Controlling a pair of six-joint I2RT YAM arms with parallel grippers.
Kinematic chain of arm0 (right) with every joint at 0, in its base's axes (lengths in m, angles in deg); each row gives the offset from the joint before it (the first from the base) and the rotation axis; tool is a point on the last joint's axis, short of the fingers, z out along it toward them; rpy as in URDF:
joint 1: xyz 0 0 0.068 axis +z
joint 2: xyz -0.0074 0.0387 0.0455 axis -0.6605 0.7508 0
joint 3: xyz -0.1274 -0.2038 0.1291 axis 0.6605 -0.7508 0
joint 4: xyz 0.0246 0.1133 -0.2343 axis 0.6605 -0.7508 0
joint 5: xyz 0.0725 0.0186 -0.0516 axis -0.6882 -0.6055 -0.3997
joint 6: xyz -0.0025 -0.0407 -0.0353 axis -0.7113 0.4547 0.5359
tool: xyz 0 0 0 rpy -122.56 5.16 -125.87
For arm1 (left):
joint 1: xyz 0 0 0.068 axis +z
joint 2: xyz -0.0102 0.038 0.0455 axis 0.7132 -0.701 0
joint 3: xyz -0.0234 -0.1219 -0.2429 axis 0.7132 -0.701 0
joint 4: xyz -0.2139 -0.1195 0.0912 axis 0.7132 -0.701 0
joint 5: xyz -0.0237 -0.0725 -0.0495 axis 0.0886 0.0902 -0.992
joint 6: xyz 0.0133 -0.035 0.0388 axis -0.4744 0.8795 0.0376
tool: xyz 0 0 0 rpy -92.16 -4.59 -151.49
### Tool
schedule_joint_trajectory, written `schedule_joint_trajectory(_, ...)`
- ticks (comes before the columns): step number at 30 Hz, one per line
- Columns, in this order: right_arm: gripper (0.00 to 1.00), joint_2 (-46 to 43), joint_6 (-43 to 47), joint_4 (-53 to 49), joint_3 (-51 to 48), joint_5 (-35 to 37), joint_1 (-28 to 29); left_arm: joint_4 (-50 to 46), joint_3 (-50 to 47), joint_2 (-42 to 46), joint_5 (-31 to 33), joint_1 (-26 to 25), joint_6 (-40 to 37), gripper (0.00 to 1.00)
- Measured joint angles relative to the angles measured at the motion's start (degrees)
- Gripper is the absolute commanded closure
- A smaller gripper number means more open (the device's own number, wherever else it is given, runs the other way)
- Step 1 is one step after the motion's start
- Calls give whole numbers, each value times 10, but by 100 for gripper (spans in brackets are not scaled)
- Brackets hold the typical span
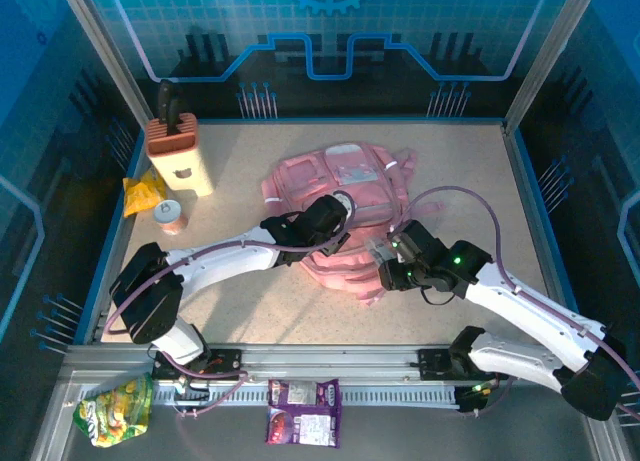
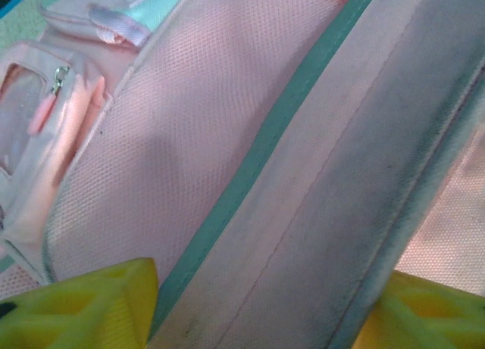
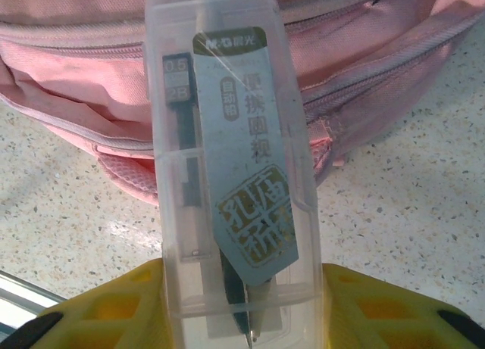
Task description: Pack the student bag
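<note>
The student bag (image 1: 350, 176) is a pink backpack lying flat in the middle of the table. My left gripper (image 1: 333, 243) rests on its near half. In the left wrist view the yellow fingers (image 2: 83, 307) sit on either side of a grey-pink band of the student bag (image 2: 326, 197), and my left gripper (image 2: 265, 319) is closing on that fold. My right gripper (image 1: 388, 259) hovers at the bag's near right corner. It is closing on a clear plastic pencil case (image 3: 227, 137) with a blue label and a pen inside, at its near end.
A beige block with a brown top (image 1: 180, 156) stands at the far left, with a yellow snack bag (image 1: 145, 193) and a small jar (image 1: 171, 217) beside it. A green packet (image 1: 115, 409) and a purple packet (image 1: 303, 411) lie on the near rail.
</note>
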Motion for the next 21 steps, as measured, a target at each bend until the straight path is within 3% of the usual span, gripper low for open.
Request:
schedule_joint_trajectory(10, 62, -13, 10, 15, 1, -2, -5, 3, 19, 0, -1, 0, 3, 89)
schedule_joint_trajectory(21, 63, 69, 34, 63, 45, -12, -45, -3, 19, 42, -29, 1, 67, 100)
